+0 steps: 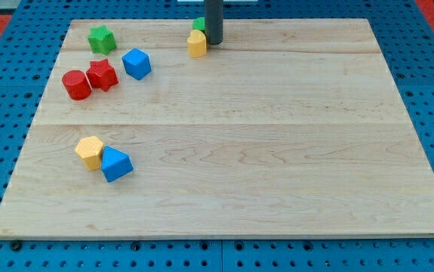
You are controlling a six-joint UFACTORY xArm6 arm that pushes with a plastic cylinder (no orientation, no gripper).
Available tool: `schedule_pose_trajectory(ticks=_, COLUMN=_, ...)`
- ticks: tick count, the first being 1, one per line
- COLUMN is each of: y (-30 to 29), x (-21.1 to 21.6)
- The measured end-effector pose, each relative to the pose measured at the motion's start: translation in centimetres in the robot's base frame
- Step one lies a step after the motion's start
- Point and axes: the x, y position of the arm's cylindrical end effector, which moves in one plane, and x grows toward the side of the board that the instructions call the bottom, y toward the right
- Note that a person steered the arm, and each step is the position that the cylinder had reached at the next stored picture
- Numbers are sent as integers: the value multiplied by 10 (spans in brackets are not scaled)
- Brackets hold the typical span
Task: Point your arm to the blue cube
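The blue cube [136,63] sits on the wooden board [277,151] at the upper left. My tip [213,42] is near the top middle of the board, well to the right of the blue cube. It stands right beside a small yellow block [196,44], with a green block [199,24] partly hidden behind the rod.
A green star-like block [102,38] lies at the top left. A red cylinder [76,85] and a red star-like block [103,74] sit left of the blue cube. A yellow hexagonal block [90,152] and a blue triangular block [115,164] touch at the lower left.
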Motion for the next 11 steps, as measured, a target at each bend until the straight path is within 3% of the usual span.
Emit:
schedule_pose_trajectory(ticks=1, y=-40, x=3)
schedule_pose_trajectory(ticks=2, y=-142, x=22)
schedule_pose_trajectory(ticks=4, y=-121, x=23)
schedule_pose_trajectory(ticks=6, y=0, x=45)
schedule_pose_trajectory(ticks=9, y=14, x=50)
schedule_pose_trajectory(ticks=10, y=18, x=72)
schedule_pose_trajectory(ticks=11, y=-14, x=87)
